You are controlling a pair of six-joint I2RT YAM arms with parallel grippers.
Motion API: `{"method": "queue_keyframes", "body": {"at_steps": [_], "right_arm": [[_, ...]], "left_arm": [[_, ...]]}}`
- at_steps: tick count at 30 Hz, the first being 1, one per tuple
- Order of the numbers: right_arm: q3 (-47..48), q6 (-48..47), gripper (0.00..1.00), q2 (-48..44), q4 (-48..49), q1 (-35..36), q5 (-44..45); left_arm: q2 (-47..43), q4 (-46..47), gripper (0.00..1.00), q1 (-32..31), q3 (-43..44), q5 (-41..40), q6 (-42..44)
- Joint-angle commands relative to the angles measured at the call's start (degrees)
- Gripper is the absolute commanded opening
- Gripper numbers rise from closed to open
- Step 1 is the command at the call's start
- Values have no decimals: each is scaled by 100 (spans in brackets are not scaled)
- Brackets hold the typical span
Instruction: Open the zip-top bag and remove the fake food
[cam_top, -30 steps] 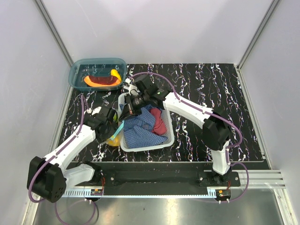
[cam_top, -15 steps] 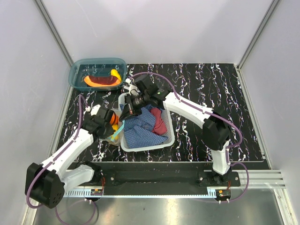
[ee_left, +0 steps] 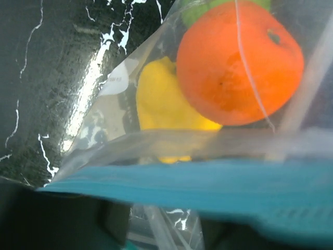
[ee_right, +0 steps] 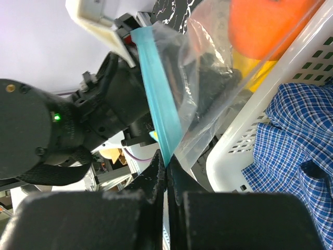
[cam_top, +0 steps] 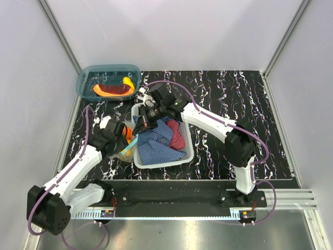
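The right claw (ee_right: 166,165) is pressed together on the zip strip (ee_right: 158,99) of the bag (ee_right: 208,78), pinching its teal band edge-on. The left claw (cam_top: 118,136) is at the bag's other side. Its wrist view shows the strip running straight across, close to the lens, and the dark fingers at the bottom edge, spread with a gap between them.

The bag hangs between the two claws, just left of the basket (cam_top: 162,163) and over the surface (cam_top: 234,94). It is clear, crinkled plastic. Through it show an orange fruit (ee_left: 239,62), a yellow piece (ee_left: 161,104) below it and a green piece (ee_left: 203,9) cut off at the top edge.

The white slotted basket holds a blue checked cloth (cam_top: 158,146) and a red cloth (cam_top: 178,136). The surface is black with white marbling. At its far left corner stands a teal bin (cam_top: 82,83) with an orange shape (cam_top: 103,90) and a yellow shape (cam_top: 128,82) inside. Pale walls (cam_top: 171,36) with metal posts close in three sides.

From above, both claws and the arms cover most of the bag.
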Motion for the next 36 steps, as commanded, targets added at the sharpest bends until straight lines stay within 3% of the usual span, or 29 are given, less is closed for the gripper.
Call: {"method": "queue_keyframes", "body": {"at_steps": [1, 6, 15, 17, 21, 22, 28, 36], "right_arm": [[13, -59, 0, -69, 139, -32, -241], [13, -59, 0, -33, 148, -32, -302], [-101, -50, 0, 10, 209, -41, -320], [-137, -41, 0, 28, 209, -59, -320], [-207, -94, 0, 37, 218, -59, -285], [-216, -94, 0, 37, 218, -59, -267], [-181, -129, 0, 72, 218, -59, -214], [-189, -191, 0, 134, 200, -59, -162]], "left_arm": [[283, 573, 63, 24, 64, -180, 310], [748, 1013, 76, 51, 108, -224, 644], [1452, 1400, 78, 121, -85, -312, 802], [1540, 1427, 74, 138, -146, -374, 890], [1383, 1392, 46, 156, -146, -198, 1058], [1217, 1383, 34, 156, -129, -111, 1084], [530, 804, 3, 147, 73, 275, 1075], [-330, -5, 0, 147, 564, 689, 865]]}}
